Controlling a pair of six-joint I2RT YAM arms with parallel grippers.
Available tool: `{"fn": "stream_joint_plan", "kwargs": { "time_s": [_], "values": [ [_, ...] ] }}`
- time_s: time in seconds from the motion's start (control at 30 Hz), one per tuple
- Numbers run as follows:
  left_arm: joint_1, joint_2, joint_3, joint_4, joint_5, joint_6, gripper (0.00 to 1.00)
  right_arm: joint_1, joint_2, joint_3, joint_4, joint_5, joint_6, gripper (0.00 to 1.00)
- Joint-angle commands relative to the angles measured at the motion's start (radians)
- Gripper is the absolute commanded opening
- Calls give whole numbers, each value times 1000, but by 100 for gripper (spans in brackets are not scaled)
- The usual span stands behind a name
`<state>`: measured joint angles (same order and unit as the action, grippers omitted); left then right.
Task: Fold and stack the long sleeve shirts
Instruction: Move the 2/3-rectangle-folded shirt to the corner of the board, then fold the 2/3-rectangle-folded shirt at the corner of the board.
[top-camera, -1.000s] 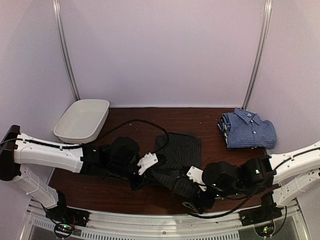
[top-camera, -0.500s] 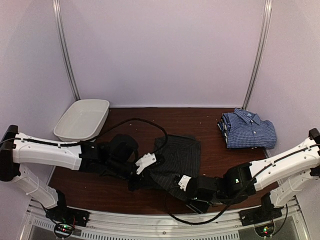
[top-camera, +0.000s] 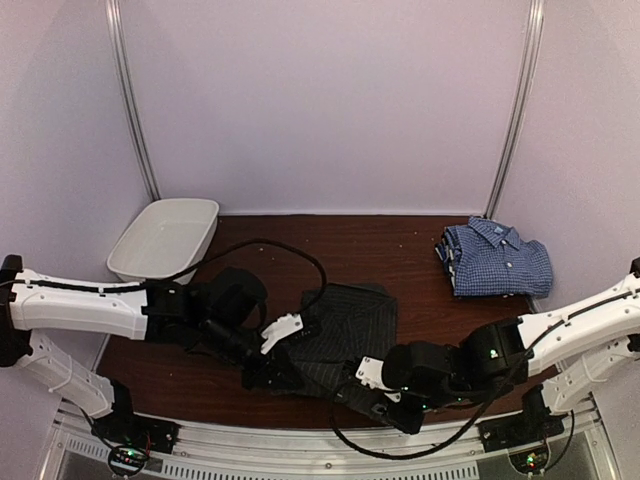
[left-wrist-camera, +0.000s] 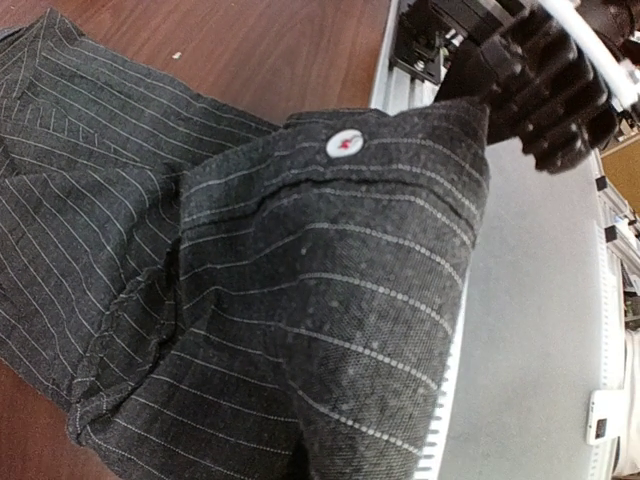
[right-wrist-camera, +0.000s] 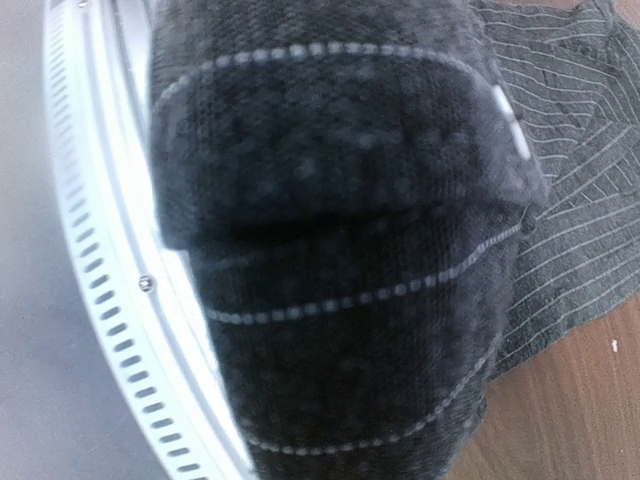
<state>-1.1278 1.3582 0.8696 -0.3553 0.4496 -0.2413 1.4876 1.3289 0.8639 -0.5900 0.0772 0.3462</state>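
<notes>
The black pinstriped long sleeve shirt (top-camera: 348, 322) lies crumpled at the table's near middle. My left gripper (top-camera: 272, 372) sits at its near left corner and my right gripper (top-camera: 374, 398) at its near right corner, both low by the front edge. In the left wrist view the black cloth (left-wrist-camera: 330, 290), with a white button (left-wrist-camera: 343, 145), hangs over the jaws and hides the fingers. Black cloth (right-wrist-camera: 340, 250) also fills the right wrist view and hides those fingers. Both grippers are shut on this shirt. The blue-and-white check shirt (top-camera: 497, 258) lies folded at the back right.
A white rectangular tub (top-camera: 165, 240) stands at the back left. A black cable (top-camera: 285, 247) loops over the table behind the left arm. The metal front rail (top-camera: 300, 452) runs along the near edge, close under both grippers. White walls close in the back and sides.
My right gripper went from open to shut and moved slightly toward the front edge at the black shirt's near right corner. My left gripper drew back toward the front edge, bunching the shirt nearer.
</notes>
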Motion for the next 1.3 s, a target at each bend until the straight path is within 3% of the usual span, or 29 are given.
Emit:
{"fn": "stream_joint_plan", "kwargs": {
  "time_s": [0.0,0.2,0.33,0.63,0.97,1.13,1.27],
  "values": [
    [-46,-46,-30,-58,115,-59,0,8,-64,17,54,-236,-20,0],
    [-71,-86,-49,-68,278,-77,0,-25,-84,14,80,-439,-36,0],
    [-49,-85,-32,-50,313,-73,0,-137,-119,-10,96,-532,-52,2],
    [161,43,-15,82,425,-101,0,-479,-114,-89,174,-734,-96,21],
    [314,238,103,146,510,-103,0,-646,-24,-155,322,-826,-75,30],
    [363,308,141,139,532,-85,3,-683,-6,-173,393,-812,-23,25],
    [402,344,155,145,546,-64,14,-724,-5,-189,436,-839,-10,8]
  ]
}}
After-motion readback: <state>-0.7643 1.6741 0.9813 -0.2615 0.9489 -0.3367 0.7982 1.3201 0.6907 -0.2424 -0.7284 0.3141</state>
